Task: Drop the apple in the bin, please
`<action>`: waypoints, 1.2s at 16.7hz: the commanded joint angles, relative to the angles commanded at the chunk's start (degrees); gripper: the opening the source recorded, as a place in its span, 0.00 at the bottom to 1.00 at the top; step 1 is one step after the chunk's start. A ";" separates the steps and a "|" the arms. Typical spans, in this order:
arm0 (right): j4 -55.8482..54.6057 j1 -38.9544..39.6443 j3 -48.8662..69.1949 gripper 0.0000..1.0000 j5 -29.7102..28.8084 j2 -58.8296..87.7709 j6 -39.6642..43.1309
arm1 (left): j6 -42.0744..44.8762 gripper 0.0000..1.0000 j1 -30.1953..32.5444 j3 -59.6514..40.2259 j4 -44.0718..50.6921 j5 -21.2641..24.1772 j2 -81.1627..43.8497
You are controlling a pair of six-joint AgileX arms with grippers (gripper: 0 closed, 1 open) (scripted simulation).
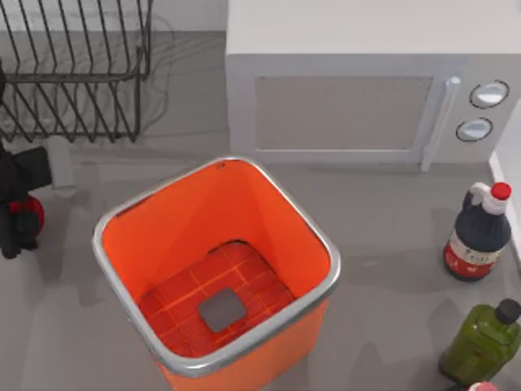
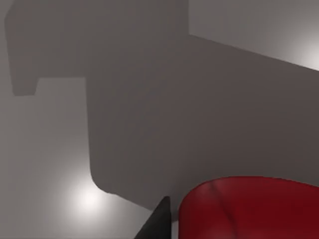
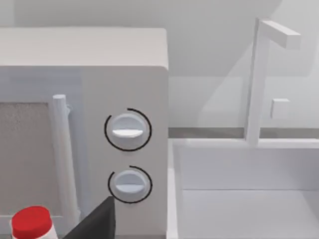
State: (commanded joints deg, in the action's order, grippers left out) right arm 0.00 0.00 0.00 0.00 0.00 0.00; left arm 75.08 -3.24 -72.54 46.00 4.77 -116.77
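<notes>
Left gripper (image 1: 18, 213) at table's left edge, fingers around apple (image 1: 29, 213)

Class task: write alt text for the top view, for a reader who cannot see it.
An orange bin stands open mid-table; at the left edge the left gripper is at a red apple. A microwave, wire rack and two bottles surround them.

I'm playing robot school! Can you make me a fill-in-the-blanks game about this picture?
1. The apple sits at the table's ____ side, by the left hand.
2. The bin is colored ____.
3. The grey square lies on the bin's ____.
4. The dark sauce bottle has a ____ cap.

Missing words: left; orange; floor; red
</notes>
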 joint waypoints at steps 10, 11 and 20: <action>0.00 0.00 0.00 1.00 0.00 0.00 0.00 | 0.51 0.00 -0.08 -13.59 17.55 -0.33 3.80; 0.00 0.00 0.00 1.00 0.00 0.00 0.00 | 0.42 0.00 -0.08 -16.11 21.37 -0.33 4.57; 0.00 0.00 0.00 1.00 0.00 0.00 0.00 | 0.00 0.00 -0.10 -24.79 31.78 -0.36 8.09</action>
State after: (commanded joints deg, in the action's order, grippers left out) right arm 0.00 0.00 0.00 0.00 0.00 0.00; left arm 75.08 -3.34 -97.33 77.77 4.41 -108.68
